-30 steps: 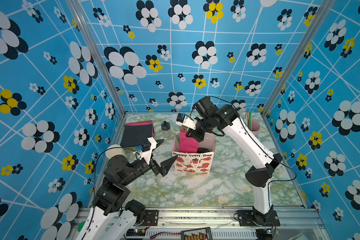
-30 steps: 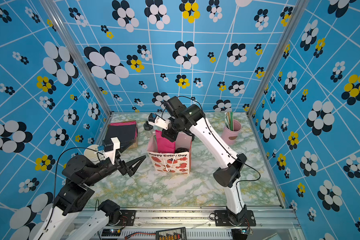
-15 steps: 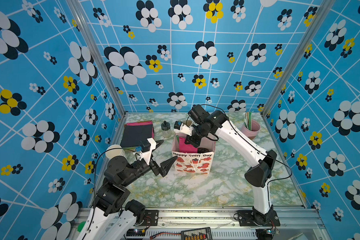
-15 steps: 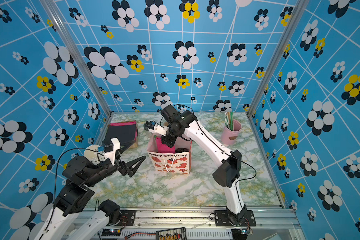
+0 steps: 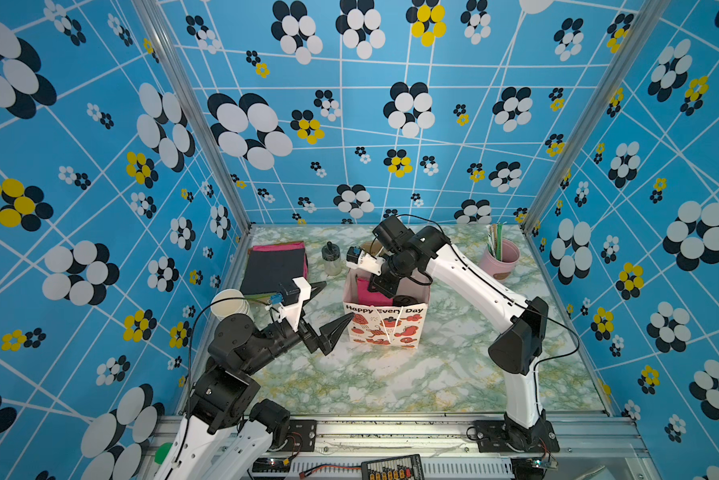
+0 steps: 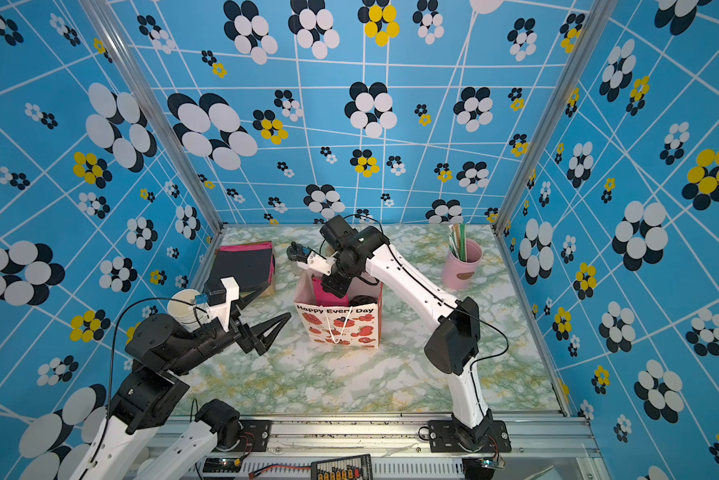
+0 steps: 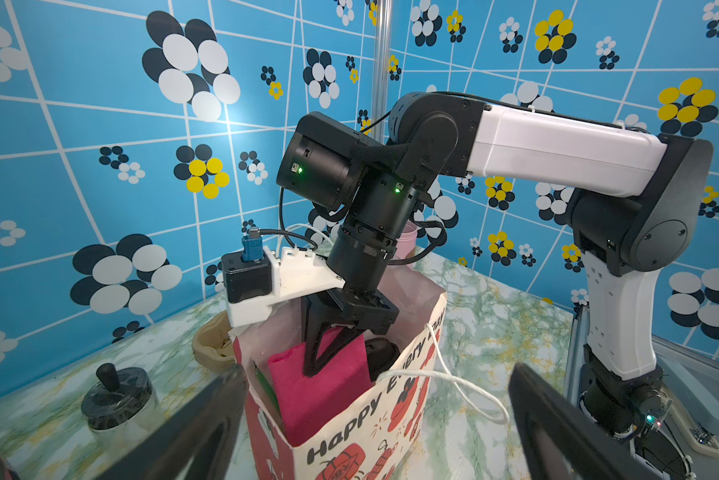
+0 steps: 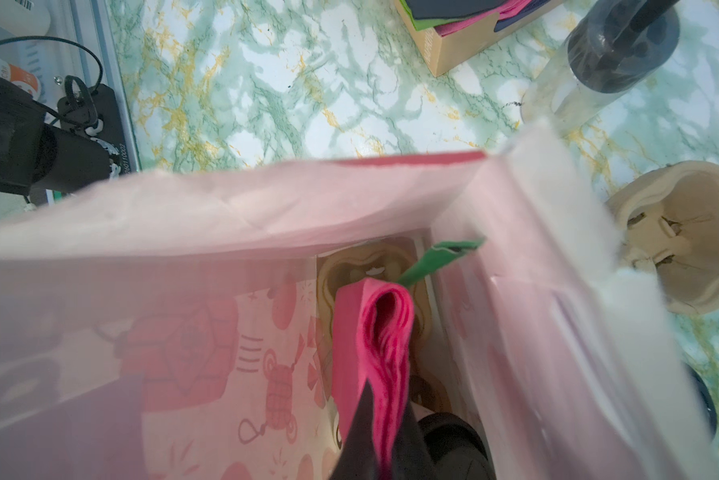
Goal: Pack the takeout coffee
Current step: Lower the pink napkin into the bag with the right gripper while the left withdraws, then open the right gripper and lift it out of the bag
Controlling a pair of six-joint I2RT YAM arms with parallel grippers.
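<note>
Already the takeout coffee (image 5: 403,300) sits in the gift bag (image 5: 385,330) at frame centre, just right of the pink napkin (image 5: 365,293). The right tool (image 7: 322,357) clamps that napkin; the left tool (image 5: 338,300) gapes outside.

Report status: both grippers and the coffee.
Left gripper open beside gift bag. Right gripper inside it, shut on pink napkin. Takeout coffee in bag, lid showing.

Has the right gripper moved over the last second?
Yes. The right gripper, shut on the pink napkin, has sunk lower into the gift bag's mouth.
</note>
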